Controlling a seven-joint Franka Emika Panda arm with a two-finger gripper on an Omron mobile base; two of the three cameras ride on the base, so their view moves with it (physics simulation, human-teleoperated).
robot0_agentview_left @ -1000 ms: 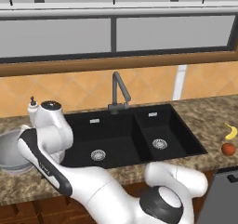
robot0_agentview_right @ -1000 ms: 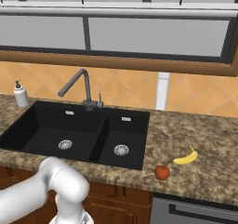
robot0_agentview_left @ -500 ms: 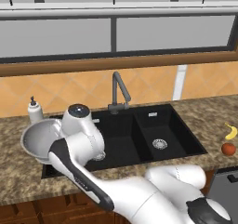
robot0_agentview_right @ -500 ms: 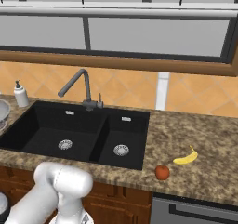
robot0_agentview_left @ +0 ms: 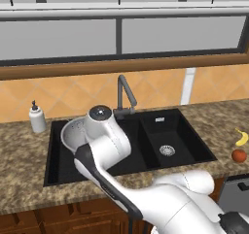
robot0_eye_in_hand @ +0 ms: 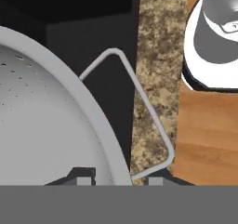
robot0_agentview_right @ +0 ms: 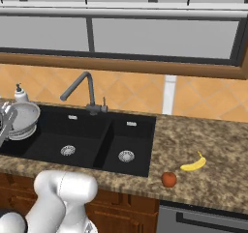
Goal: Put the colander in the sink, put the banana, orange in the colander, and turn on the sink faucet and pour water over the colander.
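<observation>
The silvery-grey colander point(robot0_agentview_left: 72, 131) hangs tilted over the left end of the black sink point(robot0_agentview_left: 59, 169), above the larger basin point(robot0_agentview_right: 53, 139); my arm hides much of it. In the hand view my gripper point(robot0_eye_in_hand: 120, 178) is shut on the colander point(robot0_eye_in_hand: 46, 121) at its rim, beside the wire handle point(robot0_eye_in_hand: 145, 102). From the right base view the colander point(robot0_agentview_right: 24, 117) shows at the far left. The banana point(robot0_agentview_right: 193, 163) and orange point(robot0_agentview_right: 168, 179) lie on the counter right of the sink. The dark gooseneck faucet point(robot0_agentview_left: 124, 95) stands behind the basins.
A white soap dispenser point(robot0_agentview_left: 36, 118) stands on the granite counter left of the sink, close behind the colander. The smaller basin point(robot0_agentview_left: 168, 143) lies to the right. A window sill and tiled wall run behind the faucet. A dark appliance top point(robot0_agentview_left: 236, 192) sits at the lower right.
The arm has swung right, carrying the colander from the counter left of the sink to over the larger basin's left end. Banana and orange have not moved.
</observation>
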